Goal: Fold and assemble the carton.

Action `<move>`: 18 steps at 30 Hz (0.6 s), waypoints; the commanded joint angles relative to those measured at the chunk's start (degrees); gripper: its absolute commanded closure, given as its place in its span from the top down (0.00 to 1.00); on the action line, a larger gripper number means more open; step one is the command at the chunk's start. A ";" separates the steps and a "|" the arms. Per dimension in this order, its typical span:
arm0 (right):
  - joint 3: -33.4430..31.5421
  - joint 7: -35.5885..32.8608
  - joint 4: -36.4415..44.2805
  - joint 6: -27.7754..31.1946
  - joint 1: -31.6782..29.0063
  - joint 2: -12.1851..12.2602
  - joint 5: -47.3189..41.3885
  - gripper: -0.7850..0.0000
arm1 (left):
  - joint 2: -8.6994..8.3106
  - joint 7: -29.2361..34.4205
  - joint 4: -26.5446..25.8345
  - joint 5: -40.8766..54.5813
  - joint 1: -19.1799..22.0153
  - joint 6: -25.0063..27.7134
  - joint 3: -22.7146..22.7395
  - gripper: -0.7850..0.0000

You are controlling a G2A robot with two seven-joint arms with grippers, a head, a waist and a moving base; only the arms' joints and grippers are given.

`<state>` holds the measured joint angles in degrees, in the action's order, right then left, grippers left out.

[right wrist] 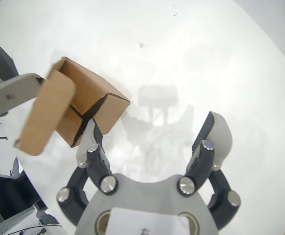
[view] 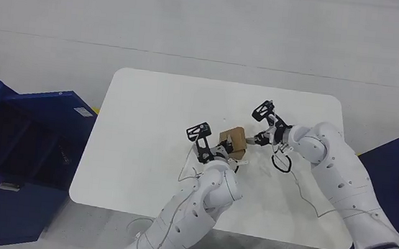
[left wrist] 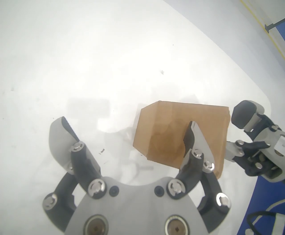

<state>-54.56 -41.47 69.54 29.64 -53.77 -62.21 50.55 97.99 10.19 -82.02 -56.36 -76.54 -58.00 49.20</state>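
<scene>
A small brown carton lies on its side near the middle of the white table. In the right wrist view the carton shows an open end with a loose flap sticking out and inner flaps folded in. My left gripper is open, with one finger over the carton's top face. My right gripper is open beside the carton, and one finger touches the carton's end. In the top view the left gripper and right gripper flank the carton.
Blue bins stand off the table's left side and right side. A black cable loop hangs by the right wrist. The far and left parts of the table are bare.
</scene>
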 commanded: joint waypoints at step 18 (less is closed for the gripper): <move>-3.40 2.57 4.12 -0.22 -3.08 0.79 -2.69 1.00 | 0.36 -2.18 2.16 2.55 0.86 0.00 0.16 1.00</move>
<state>-58.06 -38.80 73.78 29.39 -56.90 -61.39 47.82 98.35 8.00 -79.99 -53.86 -75.68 -58.00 49.35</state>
